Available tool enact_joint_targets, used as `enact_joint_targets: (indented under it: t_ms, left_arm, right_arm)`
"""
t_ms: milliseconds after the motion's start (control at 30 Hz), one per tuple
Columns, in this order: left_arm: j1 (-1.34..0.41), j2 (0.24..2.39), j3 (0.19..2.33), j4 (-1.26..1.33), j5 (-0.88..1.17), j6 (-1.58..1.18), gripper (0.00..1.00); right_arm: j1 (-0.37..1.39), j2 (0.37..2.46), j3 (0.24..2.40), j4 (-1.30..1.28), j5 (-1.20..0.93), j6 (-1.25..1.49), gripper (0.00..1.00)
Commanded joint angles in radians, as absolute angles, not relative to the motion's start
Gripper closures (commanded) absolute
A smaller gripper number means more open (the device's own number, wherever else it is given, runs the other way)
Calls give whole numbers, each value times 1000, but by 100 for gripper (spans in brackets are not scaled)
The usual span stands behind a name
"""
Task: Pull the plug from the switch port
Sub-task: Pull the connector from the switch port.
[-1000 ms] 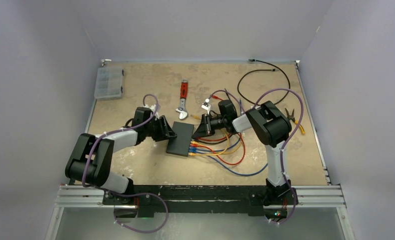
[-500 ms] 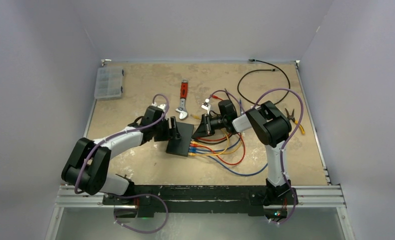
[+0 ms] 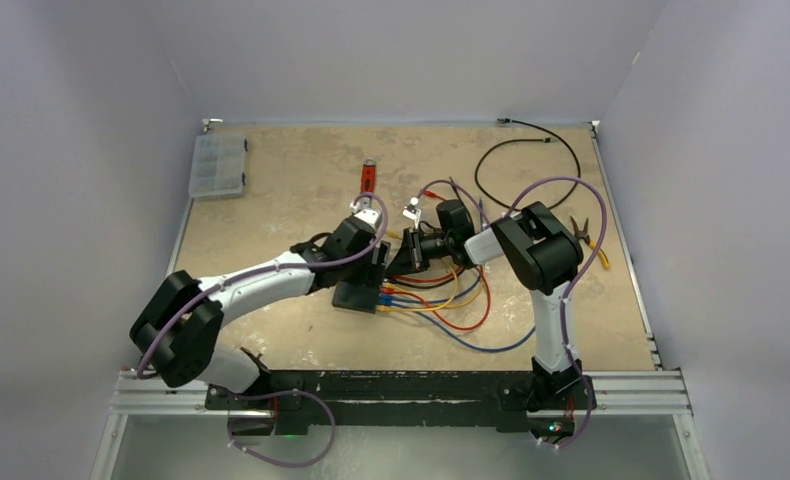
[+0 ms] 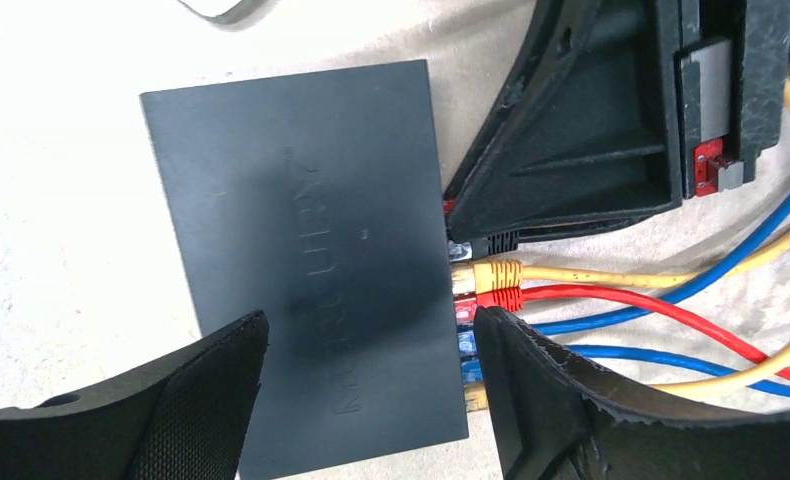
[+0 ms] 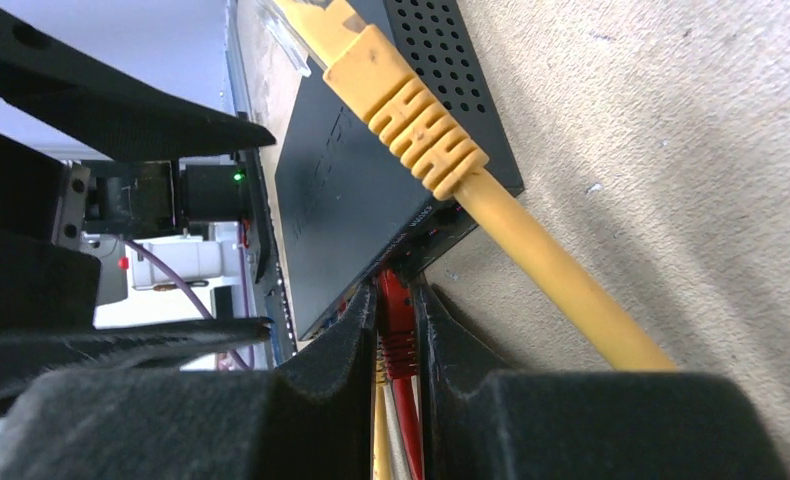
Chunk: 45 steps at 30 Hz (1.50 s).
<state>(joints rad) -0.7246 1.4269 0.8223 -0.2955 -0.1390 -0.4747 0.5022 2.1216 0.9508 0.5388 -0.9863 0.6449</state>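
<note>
Right gripper [image 5: 395,318] pinches a red plug [image 5: 397,335] at the switch [image 4: 301,250].
Mid-desk [image 3: 271,170], the switch lies flat, its ports facing 3 o'clock with yellow, red and blue cables [image 3: 451,300] attached. The left gripper [image 4: 366,330] hangs over it, spread wide, holding nothing. At 2 o'clock, the right gripper's fingers are closed tight on the plug.

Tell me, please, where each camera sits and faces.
Top external: above, behind the bases, looking down at the table; left arm and right arm show.
Left wrist: over the switch, looking down; its open jaws show.
Right wrist: low, facing the switch's ports; its jaws pinch a red plug.
Both wrist views share the switch.
</note>
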Motion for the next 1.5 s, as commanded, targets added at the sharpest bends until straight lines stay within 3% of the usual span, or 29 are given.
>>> enact_joint_targets:
  t_ms: [0, 167, 933, 1467]
  left_arm:
    - [-797, 1500, 873, -332, -247, -442, 24]
    - [-857, 1574, 905, -372, -336, -459, 24]
    - [-861, 1584, 894, -443, -453, -514, 48]
    - [-858, 1629, 900, -476, -493, -544, 52]
  right_arm:
    - [520, 2167, 942, 464, -900, 577, 100]
    - [521, 2167, 940, 462, -903, 576, 100]
    - [519, 2118, 929, 406, -910, 545, 100]
    - [507, 2033, 921, 287, -852, 461, 100]
